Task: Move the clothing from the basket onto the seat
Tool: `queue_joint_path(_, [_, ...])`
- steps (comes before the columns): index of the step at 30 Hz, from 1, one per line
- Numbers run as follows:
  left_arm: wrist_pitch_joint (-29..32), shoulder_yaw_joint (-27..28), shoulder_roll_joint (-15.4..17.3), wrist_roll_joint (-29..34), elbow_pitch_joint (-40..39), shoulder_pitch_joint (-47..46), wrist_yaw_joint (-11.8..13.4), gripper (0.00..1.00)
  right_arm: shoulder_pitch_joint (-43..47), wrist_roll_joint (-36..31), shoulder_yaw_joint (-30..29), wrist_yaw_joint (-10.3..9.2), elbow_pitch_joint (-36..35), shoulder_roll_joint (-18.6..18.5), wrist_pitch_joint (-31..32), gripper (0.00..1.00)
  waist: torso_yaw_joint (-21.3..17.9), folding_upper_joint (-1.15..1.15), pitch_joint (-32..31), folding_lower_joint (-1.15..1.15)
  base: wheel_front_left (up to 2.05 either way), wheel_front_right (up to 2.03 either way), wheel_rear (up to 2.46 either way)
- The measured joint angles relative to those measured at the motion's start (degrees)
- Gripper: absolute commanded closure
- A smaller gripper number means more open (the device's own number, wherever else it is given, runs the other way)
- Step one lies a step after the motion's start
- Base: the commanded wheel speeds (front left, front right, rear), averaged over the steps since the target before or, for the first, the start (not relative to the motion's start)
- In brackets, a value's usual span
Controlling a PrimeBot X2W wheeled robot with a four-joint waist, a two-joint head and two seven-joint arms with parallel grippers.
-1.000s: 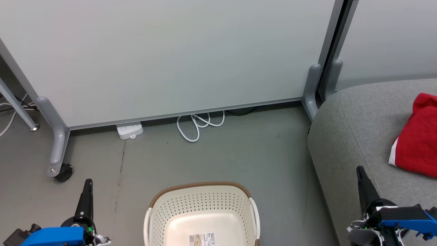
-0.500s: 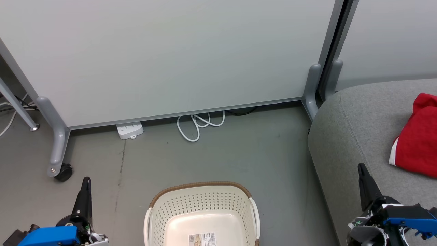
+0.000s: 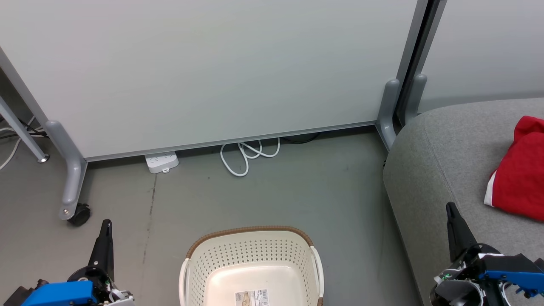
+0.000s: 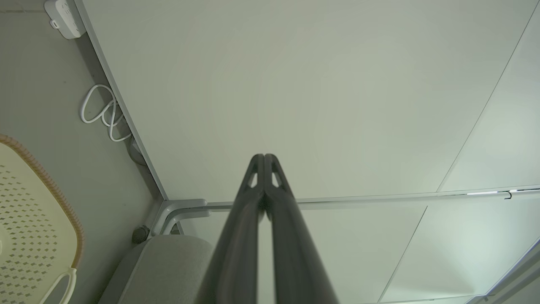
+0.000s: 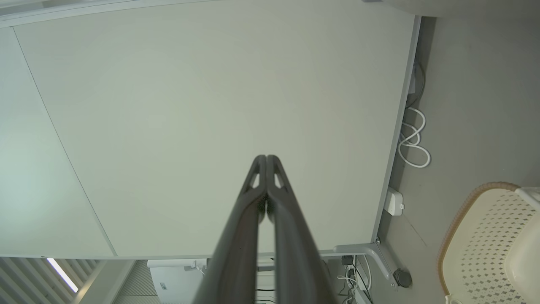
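Note:
The cream basket (image 3: 250, 250) with its brown rim stands on the floor at the bottom centre, holding nothing but a label; part of it also appears in the left wrist view (image 4: 29, 228) and the right wrist view (image 5: 485, 236). Red clothing (image 3: 520, 174) with white trim lies on the grey seat (image 3: 442, 165) at the right edge. My left gripper (image 3: 107, 224) is shut and empty, low to the left of the basket; its fingers meet at the tips (image 4: 264, 157). At the seat's front edge my right gripper (image 3: 449, 207) is likewise shut and empty (image 5: 266, 158).
A pale partition panel (image 3: 212, 72) on grey feet with a castor (image 3: 78, 214) stands behind the basket. A white power strip (image 3: 161, 162) and a coiled white cable (image 3: 246, 155) lie at its base. Bare grey floor (image 3: 276, 195) lies between them and the basket.
Both grippers have drifted slightly higher in the head view. The basket and the clothing have not moved.

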Motion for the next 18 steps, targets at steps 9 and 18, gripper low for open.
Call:
queue_joint_path(9, [0.0,0.01,0.0,0.0,-0.01,-0.01,0.0,1.0,-0.01,0.0,0.0,0.0,0.0,0.0,0.0,1.0,0.0,0.0,0.0,0.0,0.0,0.0,0.0])
queue_joint_path(18, [0.0,0.01,0.0,0.0,-0.01,-0.01,0.0,1.0,-0.01,0.0,0.0,0.0,0.0,0.0,0.0,1.0,0.0,0.0,0.0,0.0,0.0,0.0,0.0])
